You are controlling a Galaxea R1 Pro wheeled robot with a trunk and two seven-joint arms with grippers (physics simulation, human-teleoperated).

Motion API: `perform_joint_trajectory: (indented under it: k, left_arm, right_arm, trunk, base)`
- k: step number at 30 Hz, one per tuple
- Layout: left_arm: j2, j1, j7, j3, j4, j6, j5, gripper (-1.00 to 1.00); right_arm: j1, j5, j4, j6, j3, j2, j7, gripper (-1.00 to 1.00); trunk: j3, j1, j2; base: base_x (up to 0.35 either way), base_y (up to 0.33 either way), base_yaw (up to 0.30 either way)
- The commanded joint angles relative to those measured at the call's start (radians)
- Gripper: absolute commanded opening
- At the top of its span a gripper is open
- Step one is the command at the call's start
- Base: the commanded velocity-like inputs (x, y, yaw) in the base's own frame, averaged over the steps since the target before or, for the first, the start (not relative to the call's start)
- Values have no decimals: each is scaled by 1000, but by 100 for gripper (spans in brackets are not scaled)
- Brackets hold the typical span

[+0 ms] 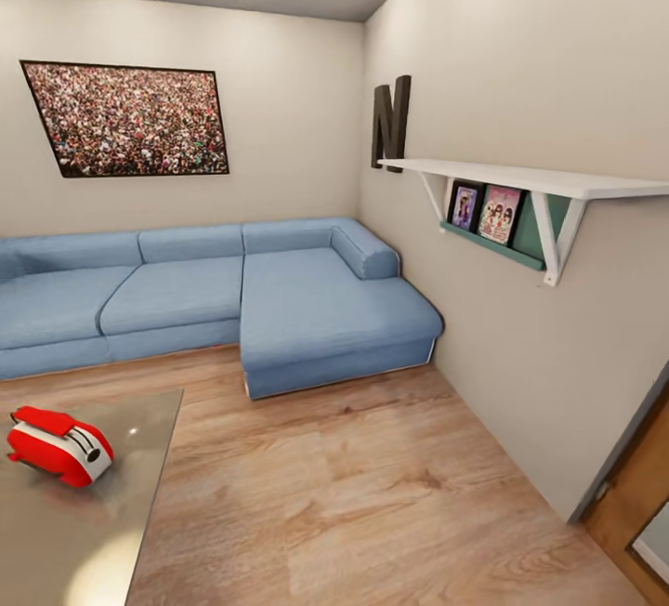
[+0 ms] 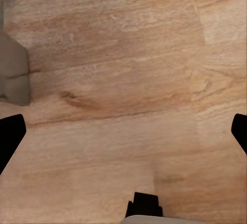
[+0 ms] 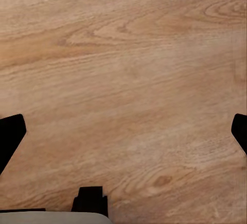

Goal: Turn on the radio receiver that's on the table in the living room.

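Observation:
The red radio receiver [image 1: 58,445] with white sides lies on the glossy grey-beige coffee table [image 1: 88,532] at the lower left of the head view, near the table's far end. In the left wrist view my left gripper [image 2: 123,131] is open, its black fingertips [image 2: 10,136] wide apart over bare wood floor. In the right wrist view my right gripper [image 3: 123,134] is likewise open, one dark fingertip [image 3: 11,134] at each side, with only floor between them. Nothing is held by either.
A blue sectional sofa [image 1: 232,295] fills the far corner under a framed crowd photo [image 1: 125,120]. A white wall shelf [image 1: 534,188] with pictures juts out on the right, and a wooden door [image 1: 641,504] stands at the lower right. Light wood floor [image 1: 372,494] spreads between table and wall.

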Motion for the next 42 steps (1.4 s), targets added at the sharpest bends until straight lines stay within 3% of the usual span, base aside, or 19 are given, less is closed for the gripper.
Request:
perform_joint_trajectory:
  k: [1,19,42]
  left_arm:
    - [0,0,0,0,0,0,0,100]
    - [0,0,1,0,0,0,-1,100]
    - [0,0,2,0,0,0,0,100]
  right_arm:
    - [0,0,0,0,0,0,0,100]
    - [0,0,0,0,0,0,0,100]
    - [0,0,0,0,0,0,0,100]
  trunk:
    - [0,0,0]
    - [0,0,0]
    - [0,0,0]
  base:
    - [321,0,295]
    - [322,-10,281]
    - [322,-131,14]
